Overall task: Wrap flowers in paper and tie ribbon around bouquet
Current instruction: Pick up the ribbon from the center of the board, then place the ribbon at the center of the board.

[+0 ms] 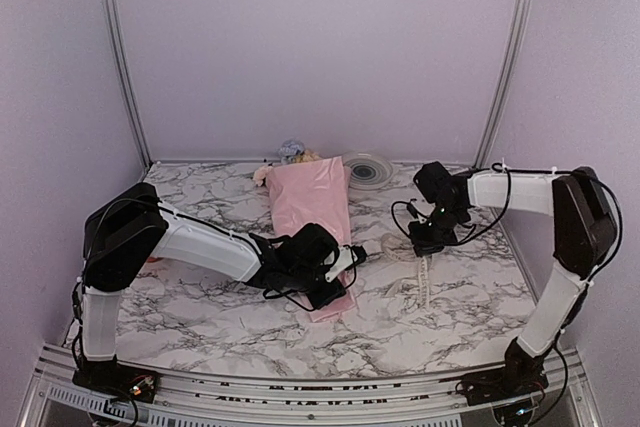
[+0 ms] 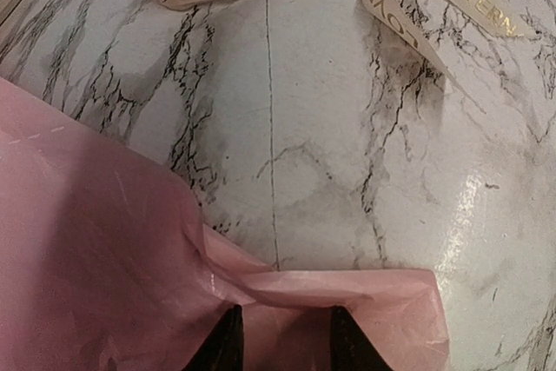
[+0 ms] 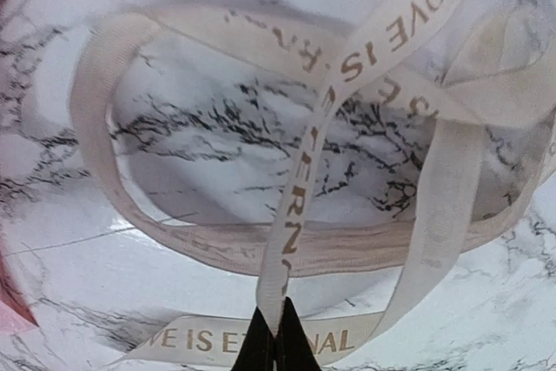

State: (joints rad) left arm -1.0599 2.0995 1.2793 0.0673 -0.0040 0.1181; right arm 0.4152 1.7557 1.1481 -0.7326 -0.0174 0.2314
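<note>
Left arm [image 1: 200,242] is down at the narrow tail of the bouquet [image 1: 310,197], jaws partway apart with pink wrap bunched between them. I think that's to stop the cone unrolling, flowers [image 1: 290,152] peeking out the far end. Right arm [image 1: 520,192] has its jaws pinched tight on a strand of the ribbon [image 3: 304,171], looped on the surface [image 1: 480,297] beside the bouquet, ready for tying.

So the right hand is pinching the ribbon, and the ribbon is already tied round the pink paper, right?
Not quite. The right hand is pinching the ribbon, but the ribbon is not tied round the pink paper: it lies in loose loops on the table beside it, as the right wrist view shows.
</note>
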